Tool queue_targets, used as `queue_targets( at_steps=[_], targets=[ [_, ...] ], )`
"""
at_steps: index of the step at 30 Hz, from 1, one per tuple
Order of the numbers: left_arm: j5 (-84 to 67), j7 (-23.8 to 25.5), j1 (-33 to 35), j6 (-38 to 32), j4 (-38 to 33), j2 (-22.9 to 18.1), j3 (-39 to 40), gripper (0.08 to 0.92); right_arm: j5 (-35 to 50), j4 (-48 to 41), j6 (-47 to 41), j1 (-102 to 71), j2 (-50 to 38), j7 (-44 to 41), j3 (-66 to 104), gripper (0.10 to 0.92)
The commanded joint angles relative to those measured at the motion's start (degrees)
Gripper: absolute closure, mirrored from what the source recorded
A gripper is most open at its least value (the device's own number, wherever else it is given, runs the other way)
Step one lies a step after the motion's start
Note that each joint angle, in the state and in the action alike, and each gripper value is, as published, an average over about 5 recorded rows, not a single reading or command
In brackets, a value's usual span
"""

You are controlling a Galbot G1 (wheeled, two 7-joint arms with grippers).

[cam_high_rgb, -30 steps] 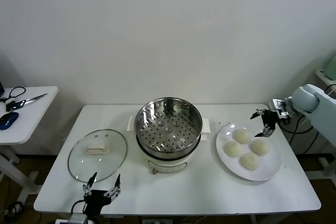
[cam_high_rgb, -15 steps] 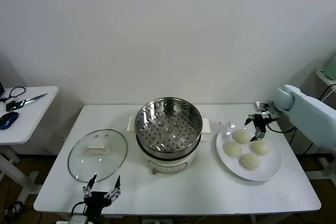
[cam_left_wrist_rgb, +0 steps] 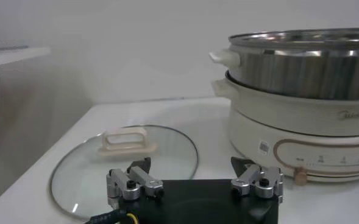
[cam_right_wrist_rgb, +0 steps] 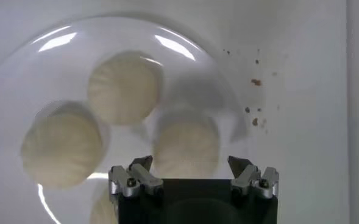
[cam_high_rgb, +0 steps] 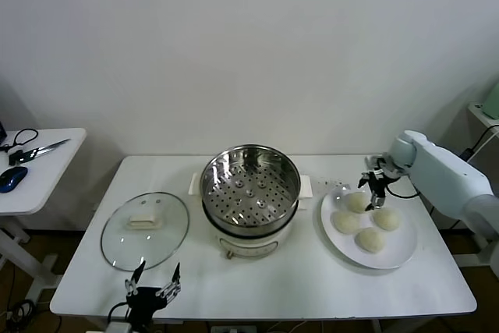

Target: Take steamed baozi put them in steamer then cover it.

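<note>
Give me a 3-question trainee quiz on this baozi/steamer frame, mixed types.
1. True or false: the steamer already holds a bun.
2. How many baozi sit on the plate?
3. Which is over the plate: A) left end effector B) right end effector?

Key: 1. False, its tray is bare and the glass lid lies beside it on the table. 2. Four. 3. B, open above the far bun; the left is parked at the table's near edge.
</note>
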Motion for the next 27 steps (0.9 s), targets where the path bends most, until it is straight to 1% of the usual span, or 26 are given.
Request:
queue_targets(
  at_steps=[1, 5, 13, 17, 20, 22, 27],
  targets=[
    [0.0, -0.1, 0.4, -0.1, -0.1, 0.1, 0.0, 0.177, -2.0, -2.5, 0.3, -0.5, 2.0, 0.5, 1.4, 0.204],
    [0.0, -0.1, 0.5, -0.1, -0.2, -0.1, 0.2, 0.177, -2.7, -2.5, 0.3, -0.6, 1.9, 0.3, 1.4, 0.229],
    [0.2, -0.2, 0.5, 0.0, 0.0, -0.3, 0.6, 0.177, -2.6, -1.1, 0.5, -0.1, 0.9, 0.2, 1.0, 0.389],
    [0.3, -0.3, 0.5, 0.1, 0.1, -0.4, 0.8, 0.177, -0.4, 2.5, 1.1, 2.2, -0.5, 0.0, -1.2, 0.404],
    [0.4, -0.5, 0.7, 0.1, 0.1, -0.4, 0.8, 0.177, 1.2, 6.7, 3.3, 7.0, -1.8, -0.7, -5.0, 0.406],
    [0.5, -0.5, 0.9, 0.1, -0.1, -0.3, 0.9, 0.177, 2.6, 9.1, 5.6, 12.1, -2.3, -1.2, -8.8, 0.406],
    [1.0, -0.5, 1.0, 0.2, -0.3, -0.3, 1.1, 0.177, 9.9, 15.5, 13.3, 30.4, -1.1, -3.9, -23.1, 0.406]
  ],
)
